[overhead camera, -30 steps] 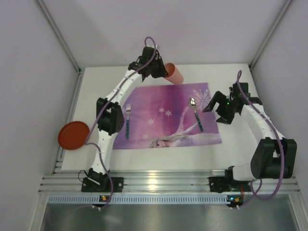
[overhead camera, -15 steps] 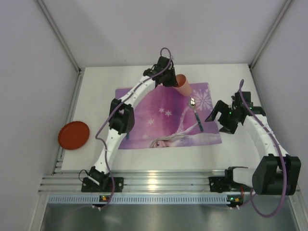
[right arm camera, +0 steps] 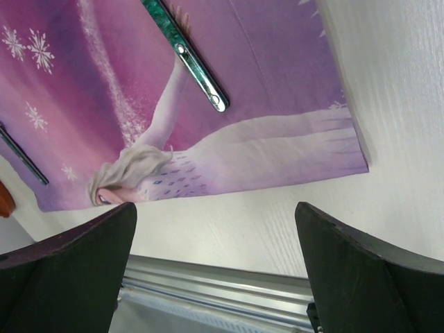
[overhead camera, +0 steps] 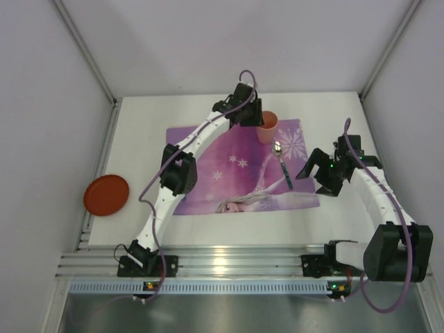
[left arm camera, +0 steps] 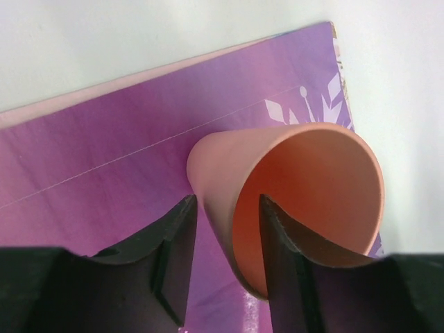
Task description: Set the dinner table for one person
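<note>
White-walled cell, aluminium rail along the near edge. The dinner table is seen as the matte white top filling the floor between the walls, with both arm bases at its near edge and the purple placemat laid on its middle.

Changes against one second ago:
- The orange cup was held on its side beyond the placemat's far edge. It is now set upright on the placemat's far right corner area, just beyond the spoon.
- The left arm is swung to the right. The fork at the placemat's left side, seen earlier, is now covered by that arm's elbow in the top view.
- The right arm is drawn in slightly. The spoon and the red plate are unmoved.

Left gripper: its fingers are parted astride the cup's wall, one outside and one inside. A gap is seen between the inner finger and the wall, so no clamp is shown.

Right gripper: its fingers are spread wide and nothing is held. It is hung over the placemat's near right corner, beside the spoon's green handle.

Containers: inside the cup only that one left finger is seen. The red plate is placed at the table's left edge, well apart from the placemat.

Print: white snowflakes and a blonde cartoon figure in a pale gown are shown on the placemat.
</note>
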